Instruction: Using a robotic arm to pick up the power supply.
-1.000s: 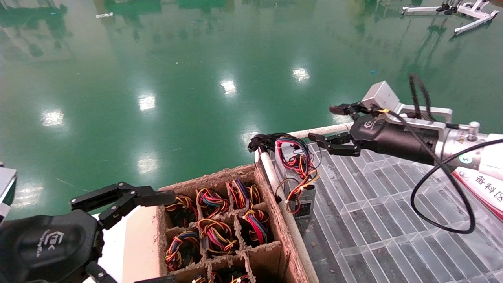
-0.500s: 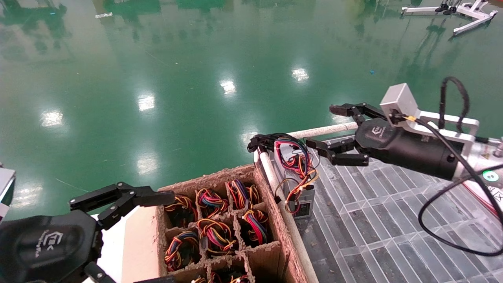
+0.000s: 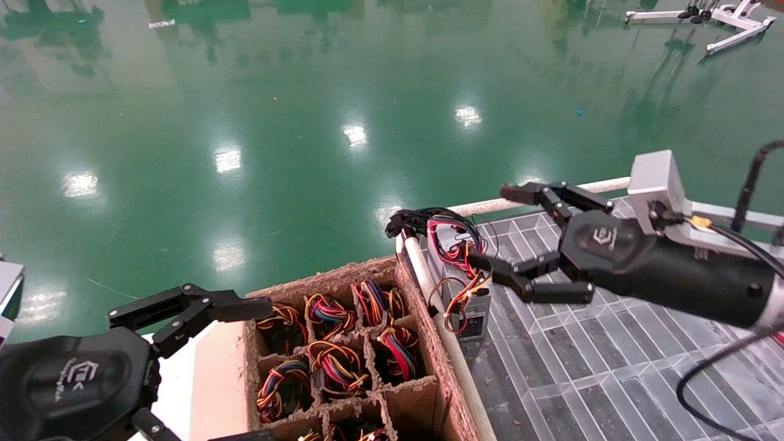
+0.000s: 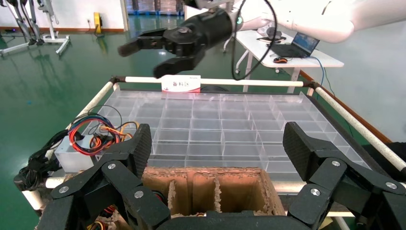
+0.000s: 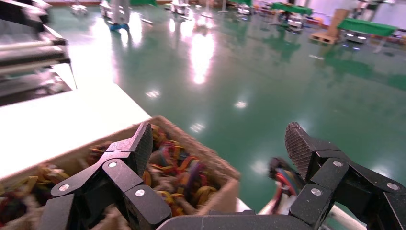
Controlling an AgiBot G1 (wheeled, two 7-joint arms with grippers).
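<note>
1 power supply (image 3: 471, 306) (image 4: 72, 154): small grey box w/ white end label, lying on the clear grid tray (image 3: 588, 355) (image 4: 230, 129) at its edge nearest the cardboard box, just beside the white rail (image 3: 441, 324). Wire bundle (image 3: 456, 242) (image 4: 93, 136) (red, orange, yellow, blue, black) loops over its far end & spills past the tray corner.

R gripper (image 3: 508, 236) (image 4: 151, 55): fingers spread wide, nothing between them. It hangs above the tray, lower finger (image 3: 499, 275) right over the wires, close to the supply; can't tell if touching.

L gripper (image 3: 196, 309) (image 4: 215, 153): also spread, empty, low beside the cardboard box.

1 cardboard box (image 3: 343, 355) (image 5: 201, 167) w/ divider cells; approx. 6 cells showing coloured wire coils in head view, more cut off at frame edge.

Green floor (image 3: 275, 122) beyond.
</note>
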